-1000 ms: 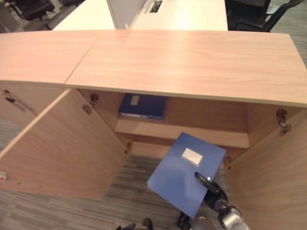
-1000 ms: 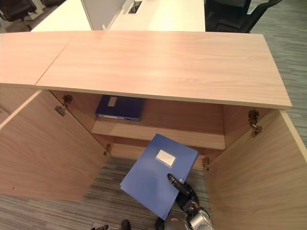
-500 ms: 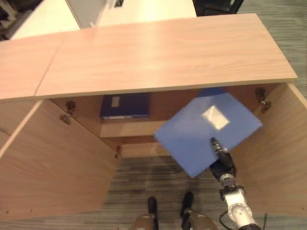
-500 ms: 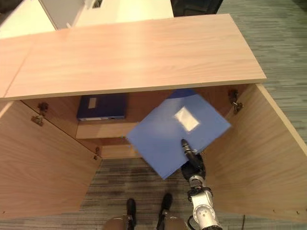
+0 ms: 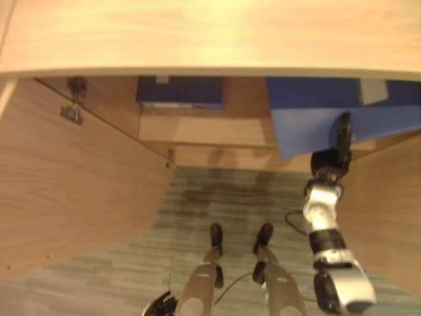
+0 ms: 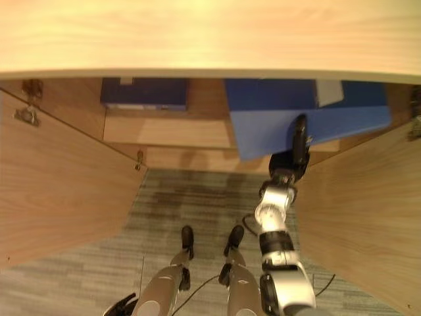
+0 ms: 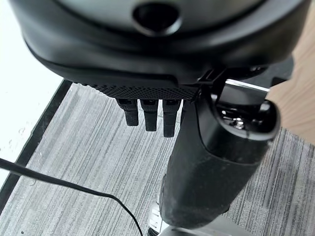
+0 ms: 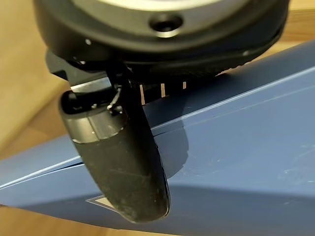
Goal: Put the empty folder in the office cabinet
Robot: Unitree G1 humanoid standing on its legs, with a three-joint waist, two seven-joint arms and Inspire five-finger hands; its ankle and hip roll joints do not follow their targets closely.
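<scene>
Right hand (image 5: 335, 148), at the right of the frame, pinches the blue folder (image 5: 322, 122) with its thumb lying on top of the cover and its fingers underneath, and the folder reaches in under the cabinet (image 5: 197, 33) top, over the right part of the inner shelf (image 5: 204, 128). Left hand (image 7: 147, 110) shows in its wrist view above the grey carpet (image 7: 88, 162), fingers bent and empty. Upper left of centre, a second dark blue folder (image 5: 179, 91) lies flat on that shelf, well apart from the held one, and the left cabinet door (image 5: 72, 184) stands open.
</scene>
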